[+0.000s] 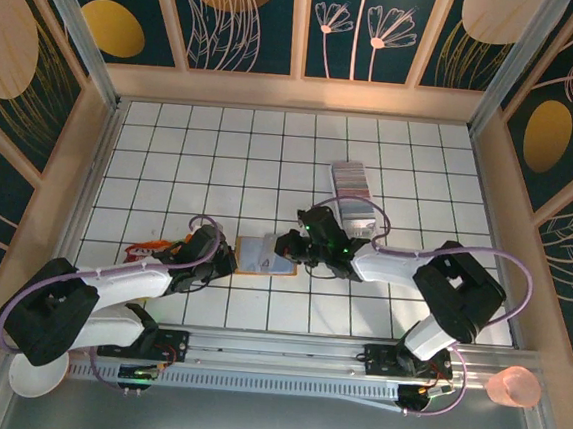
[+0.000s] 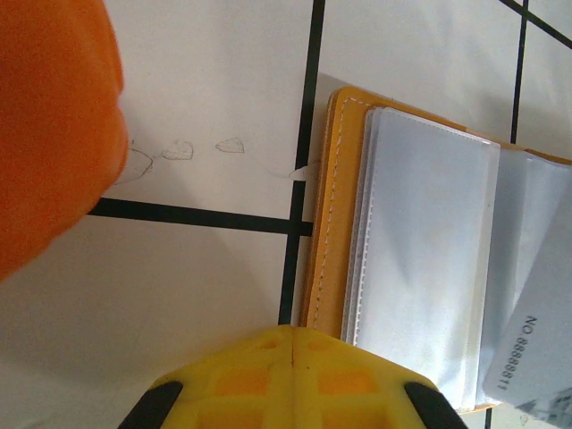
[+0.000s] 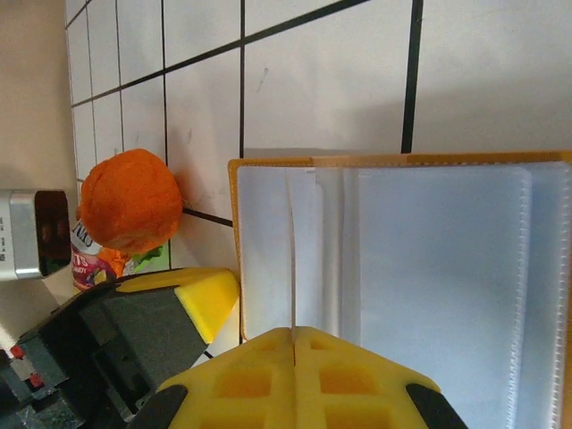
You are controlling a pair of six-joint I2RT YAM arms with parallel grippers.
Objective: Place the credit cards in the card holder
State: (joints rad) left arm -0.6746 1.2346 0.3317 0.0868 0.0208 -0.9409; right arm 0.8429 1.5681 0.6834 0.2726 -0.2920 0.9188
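Mid-frame, the left claw and right claw are sitting pinched shut, the left at the open card holder's edge, the right above its sleeves.

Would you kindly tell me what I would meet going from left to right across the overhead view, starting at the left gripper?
left gripper → card holder → right gripper → credit cards → pink cup

Card holder: tan-orange leather rim w/ pale stitching, milky blue-white sleeves; table white w/ black grid; walls dark teal w/ gold discs, pink line-drawn leaves; credit cards grey-white; cup pink.
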